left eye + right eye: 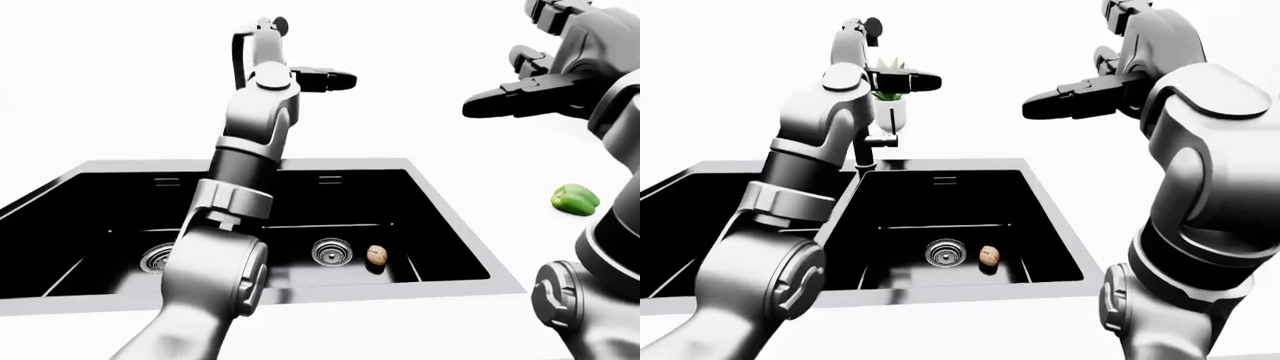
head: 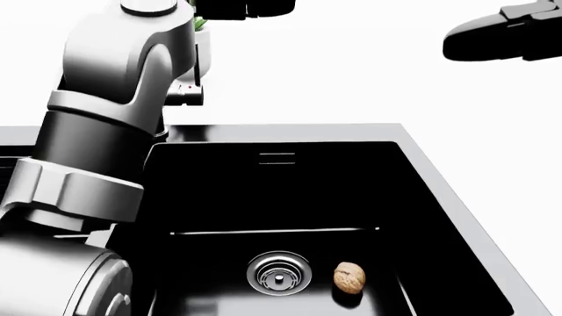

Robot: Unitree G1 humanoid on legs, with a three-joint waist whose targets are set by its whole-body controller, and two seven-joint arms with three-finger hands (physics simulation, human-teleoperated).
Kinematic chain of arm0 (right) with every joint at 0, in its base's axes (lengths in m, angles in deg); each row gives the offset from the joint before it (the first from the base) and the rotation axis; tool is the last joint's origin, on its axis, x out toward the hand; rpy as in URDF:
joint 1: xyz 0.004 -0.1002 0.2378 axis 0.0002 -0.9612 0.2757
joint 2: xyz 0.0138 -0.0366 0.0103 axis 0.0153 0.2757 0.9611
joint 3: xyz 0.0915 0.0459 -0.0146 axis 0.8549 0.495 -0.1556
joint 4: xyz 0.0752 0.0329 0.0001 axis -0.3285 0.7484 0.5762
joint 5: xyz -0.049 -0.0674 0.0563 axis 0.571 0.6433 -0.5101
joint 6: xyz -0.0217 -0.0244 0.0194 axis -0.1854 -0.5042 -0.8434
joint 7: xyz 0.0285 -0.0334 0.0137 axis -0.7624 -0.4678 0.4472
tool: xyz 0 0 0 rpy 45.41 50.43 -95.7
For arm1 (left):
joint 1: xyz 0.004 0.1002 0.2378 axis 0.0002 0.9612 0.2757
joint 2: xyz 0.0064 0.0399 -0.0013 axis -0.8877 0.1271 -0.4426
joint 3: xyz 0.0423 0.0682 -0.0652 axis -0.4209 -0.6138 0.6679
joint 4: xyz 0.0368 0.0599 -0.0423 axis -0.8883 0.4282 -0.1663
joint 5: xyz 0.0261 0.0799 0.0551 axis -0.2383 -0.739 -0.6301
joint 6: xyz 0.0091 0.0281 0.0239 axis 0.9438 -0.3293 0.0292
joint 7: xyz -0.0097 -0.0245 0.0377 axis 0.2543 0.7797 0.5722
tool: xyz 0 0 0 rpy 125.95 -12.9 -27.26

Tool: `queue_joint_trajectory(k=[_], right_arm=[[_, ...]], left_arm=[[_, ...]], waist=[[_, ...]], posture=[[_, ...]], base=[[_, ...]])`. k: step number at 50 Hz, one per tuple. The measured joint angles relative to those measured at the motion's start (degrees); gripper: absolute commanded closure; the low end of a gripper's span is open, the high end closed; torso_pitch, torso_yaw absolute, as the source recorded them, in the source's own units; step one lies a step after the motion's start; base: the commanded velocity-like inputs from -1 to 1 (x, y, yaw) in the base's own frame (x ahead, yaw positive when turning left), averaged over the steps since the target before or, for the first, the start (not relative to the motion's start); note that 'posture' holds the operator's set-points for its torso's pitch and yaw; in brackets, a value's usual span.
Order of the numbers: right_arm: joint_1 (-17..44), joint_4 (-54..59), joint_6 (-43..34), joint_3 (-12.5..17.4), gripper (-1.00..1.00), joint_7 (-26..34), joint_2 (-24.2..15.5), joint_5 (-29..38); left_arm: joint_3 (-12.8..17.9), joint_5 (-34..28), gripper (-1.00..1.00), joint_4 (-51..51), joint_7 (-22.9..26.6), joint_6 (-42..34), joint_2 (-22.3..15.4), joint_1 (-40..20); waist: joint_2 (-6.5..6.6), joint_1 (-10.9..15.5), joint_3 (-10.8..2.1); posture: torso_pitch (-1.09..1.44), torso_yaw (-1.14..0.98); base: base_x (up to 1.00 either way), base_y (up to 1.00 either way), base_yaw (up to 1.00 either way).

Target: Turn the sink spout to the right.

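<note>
The black faucet stands on the rim between the two basins of the black sink (image 2: pixel 290 133). My left arm covers most of its post; only the side handle (image 2: pixel 184 96) shows. The spout (image 1: pixel 238 54) arcs up and curls down on the arm's left in the left-eye view. My left hand (image 1: pixel 335 79) is raised at the top of the spout, its black fingers stretched straight to the right, open and not wrapped round the pipe. My right hand (image 1: pixel 500 97) hovers open high on the right, away from the faucet.
A brown nut-like thing (image 2: pixel 350 277) lies by the drain (image 2: pixel 279 272) in the right basin. A white pot with a green plant (image 1: pixel 889 105) stands behind the faucet. A green pepper (image 1: pixel 575 199) rests on the white counter at the right.
</note>
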Motion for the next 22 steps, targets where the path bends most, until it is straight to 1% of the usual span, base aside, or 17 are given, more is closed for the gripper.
queue_joint_trajectory(k=[11, 22], right_arm=[[0.1, -0.2, -0.4, -0.1, -1.0, 0.0, -0.3, -0.3], [0.3, -0.9, -1.2, 0.2, -1.0, 0.2, -1.0, -0.5]], left_arm=[[-0.5, -0.2, -1.0, 0.7, -0.7, -0.4, 1.6, -1.1], [-1.8, -0.7, -1.0, -4.1, -1.7, -3.0, 4.3, -0.1]], waist=[[-0.22, 0.0, 0.09], [-0.29, 0.0, 0.04]], posture=[[-0.46, 0.0], [-0.46, 0.0]], base=[[0.0, 0.0, 0.0], [0.0, 0.0, 0.0]])
